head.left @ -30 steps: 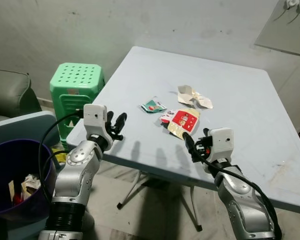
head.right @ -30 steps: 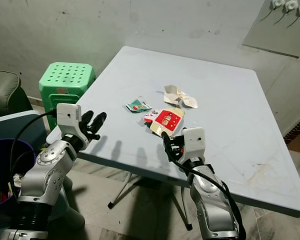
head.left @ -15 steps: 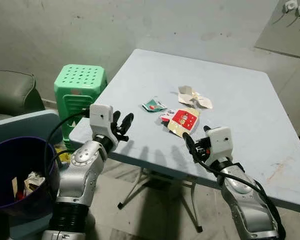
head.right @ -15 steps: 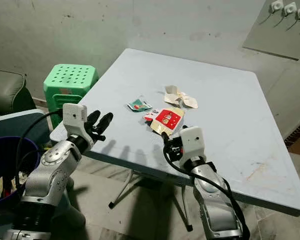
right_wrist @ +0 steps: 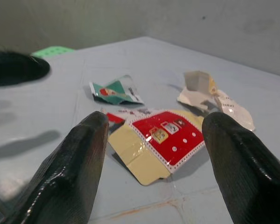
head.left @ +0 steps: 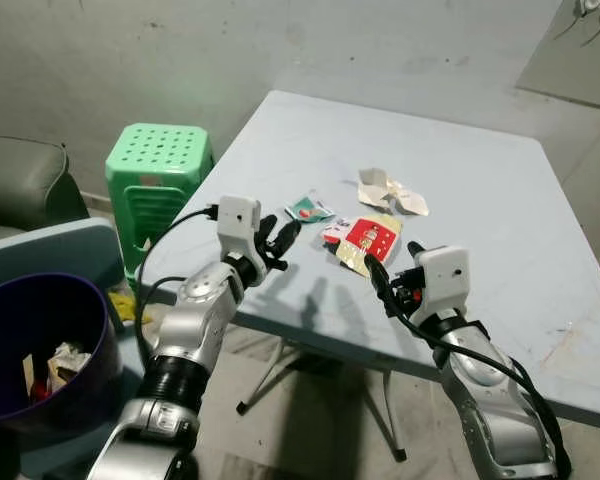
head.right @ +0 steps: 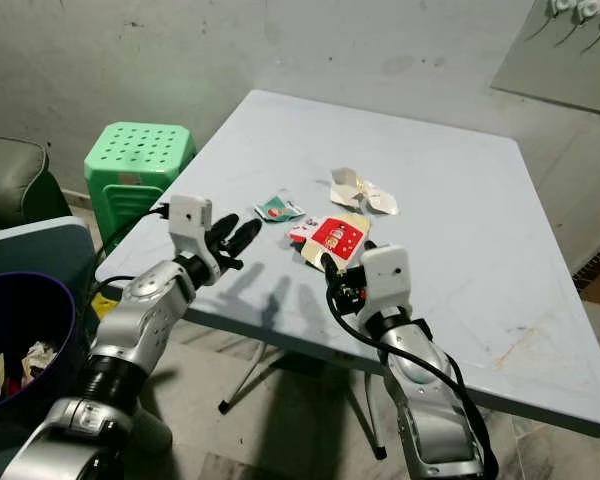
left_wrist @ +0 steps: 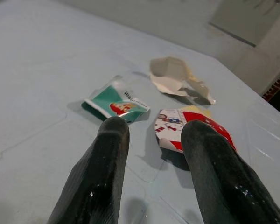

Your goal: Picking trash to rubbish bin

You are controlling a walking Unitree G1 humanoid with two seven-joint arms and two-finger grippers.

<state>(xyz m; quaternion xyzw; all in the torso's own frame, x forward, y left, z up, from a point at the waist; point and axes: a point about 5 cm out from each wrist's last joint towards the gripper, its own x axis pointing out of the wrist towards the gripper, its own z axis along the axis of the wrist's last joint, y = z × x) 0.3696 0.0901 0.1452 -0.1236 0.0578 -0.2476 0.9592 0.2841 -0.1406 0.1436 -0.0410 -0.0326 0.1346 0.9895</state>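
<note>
Three pieces of trash lie mid-table: a small green wrapper [head.left: 307,210], a flattened red and yellow carton [head.left: 367,240] and crumpled white paper [head.left: 390,191]. My left gripper [head.left: 278,237] hovers open over the table's near left part, just short of the green wrapper [left_wrist: 115,101]. My right gripper [head.left: 391,272] is open and low over the table, its fingers pointing at the near edge of the carton [right_wrist: 165,137]. Nothing is between either pair of fingers. The purple rubbish bin [head.left: 25,300] stands on a blue-grey chair to my left, with some waste inside.
The pale blue table [head.left: 500,200] has a near edge under my wrists. A green plastic stool [head.left: 158,165] stands by its left corner. A grey seat [head.left: 20,180] is near the bin. A wall runs behind.
My left arm has reached forward and right, from beside the table edge to over the table near the green wrapper. The right gripper has risen slightly.
</note>
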